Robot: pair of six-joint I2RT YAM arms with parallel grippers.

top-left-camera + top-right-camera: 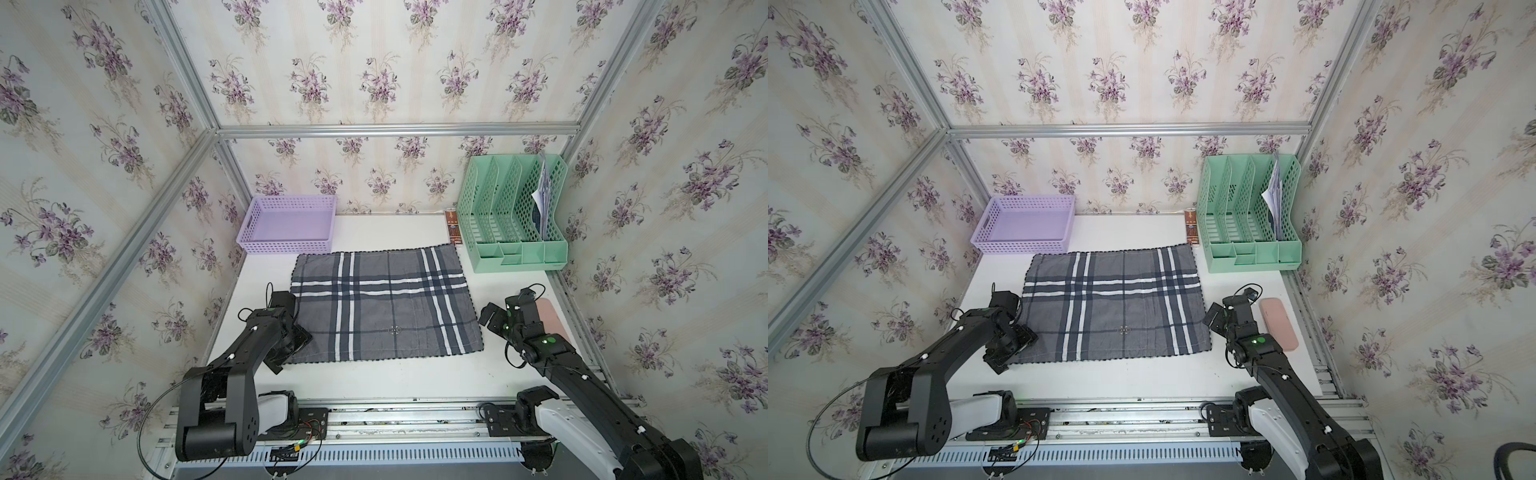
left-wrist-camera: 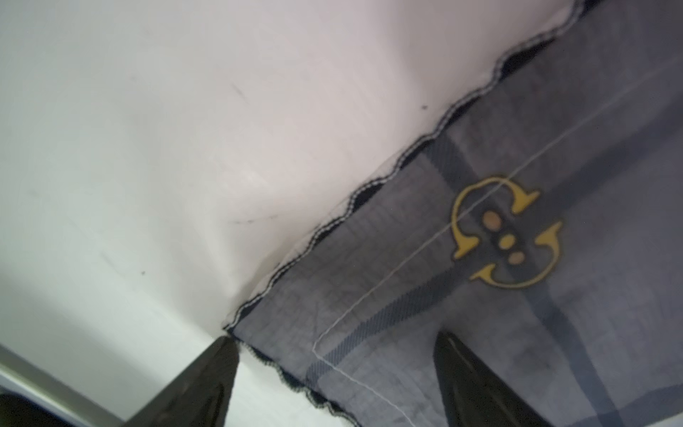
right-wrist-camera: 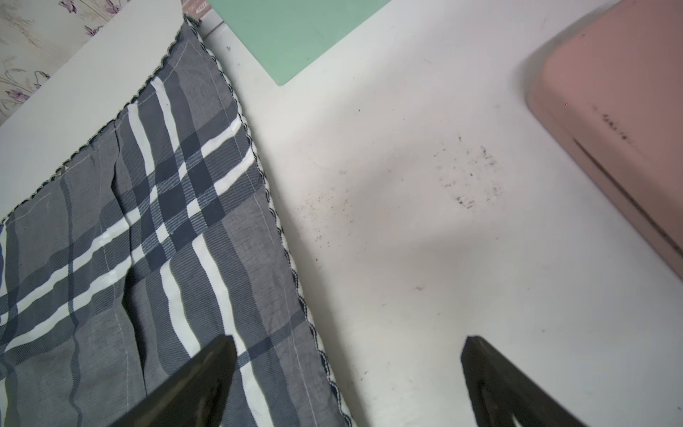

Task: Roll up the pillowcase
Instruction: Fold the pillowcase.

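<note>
The two black arms rise from a metal rail (image 1: pixel 415 405) at the near edge of the white counter (image 1: pixel 395 378). The pillowcase (image 1: pixel 382 303) lies spread flat and unrolled in the middle of the counter, between the arms.

The left claw (image 1: pixel 293 345) is low at the pillowcase's near left corner. In the left wrist view its jaws stand wide apart and hold nothing: one fingertip (image 2: pixel 227 345) sits at the very corner, just off the stitched edging, and the other is over the cloth. A yellow emblem (image 2: pixel 506 233) is printed on the cloth beyond them.

The right claw (image 1: pixel 1214 318) is at the pillowcase's right edge, also spread wide and empty. In the right wrist view one fingertip (image 3: pixel 221 347) is over the plaid and the other is over bare counter. Neither fingertip touches the surface.

A pink case (image 1: pixel 1279 324) lies on the counter just right of the right arm. A lilac basket (image 1: pixel 282 248) stands at the far left, just beside the pillowcase's far edge. A green rack (image 1: pixel 519 262) holding papers (image 1: pixel 542 187) stands at the far right.
</note>
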